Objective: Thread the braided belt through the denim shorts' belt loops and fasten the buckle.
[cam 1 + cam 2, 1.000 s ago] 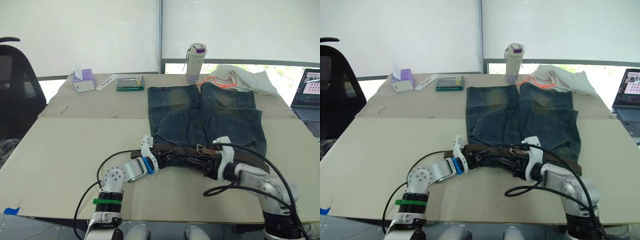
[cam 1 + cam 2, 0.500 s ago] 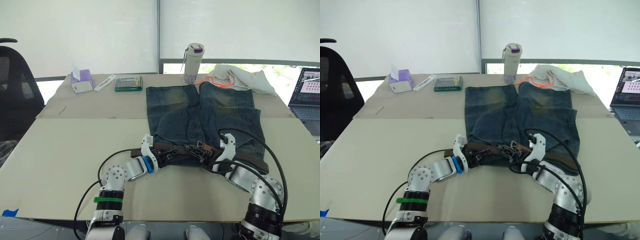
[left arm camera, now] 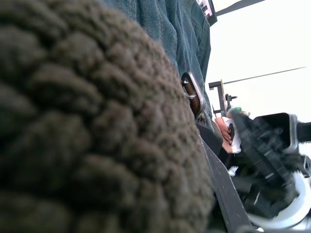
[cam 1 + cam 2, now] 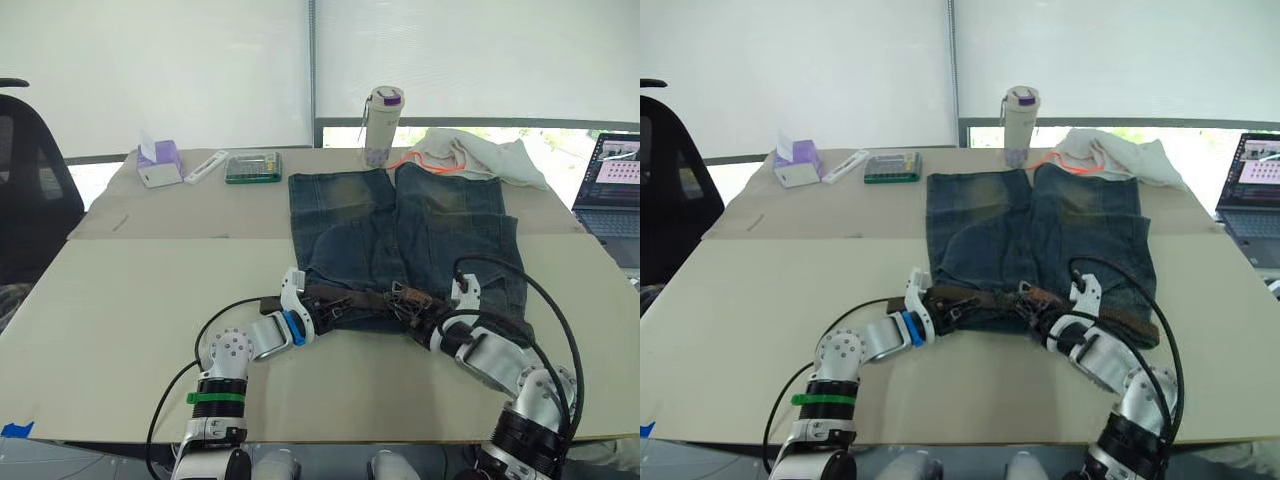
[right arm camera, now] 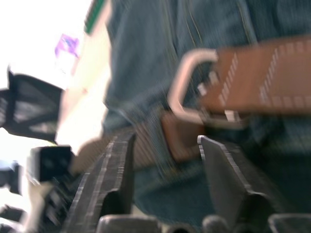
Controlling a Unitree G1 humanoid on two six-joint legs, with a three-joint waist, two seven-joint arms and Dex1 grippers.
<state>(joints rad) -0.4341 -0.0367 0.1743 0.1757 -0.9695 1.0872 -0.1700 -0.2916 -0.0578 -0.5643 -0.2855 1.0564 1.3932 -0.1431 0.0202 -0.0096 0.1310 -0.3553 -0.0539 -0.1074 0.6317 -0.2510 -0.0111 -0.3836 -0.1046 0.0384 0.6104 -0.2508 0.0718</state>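
We take the denim shorts (image 4: 405, 235) as our landmark: they lie flat on the tan table (image 4: 120, 300), waistband toward the robot, legs pointing away. Along that waistband runs the braided belt (image 4: 370, 298), dark brown, spanning from the shorts' left edge across to their right edge. The buckle (image 5: 194, 87) — a silver frame — sits near the middle of the waistband, just ahead of the right gripper (image 5: 165, 145).

The right gripper rests at the waistband on the shorts' right half. From the right wrist we see its two black fingers (image 5: 119, 165) parted with a clear gap between them, nothing held, the buckle and a brown belt end lying on the denim just beyond the tips.

The left gripper (image 4: 318, 312) is at the shorts' left waistband corner, on the belt there. The left wrist view has braided weave pressed right up against the lens, so the belt appears to be in or against this claw, but we cannot tell whether its fingers are apart or closed. Past the weave, that view shows the buckle on the denim and the right gripper beyond it.

Beyond the shorts' hems stand a bottle with a purple lid (image 4: 380, 125) and a white cloth with an orange cord (image 4: 480, 158). To the shorts' far left lie a green case (image 4: 252, 166) and a purple tissue box (image 4: 160, 163); a laptop (image 4: 605, 195) sits to their right.
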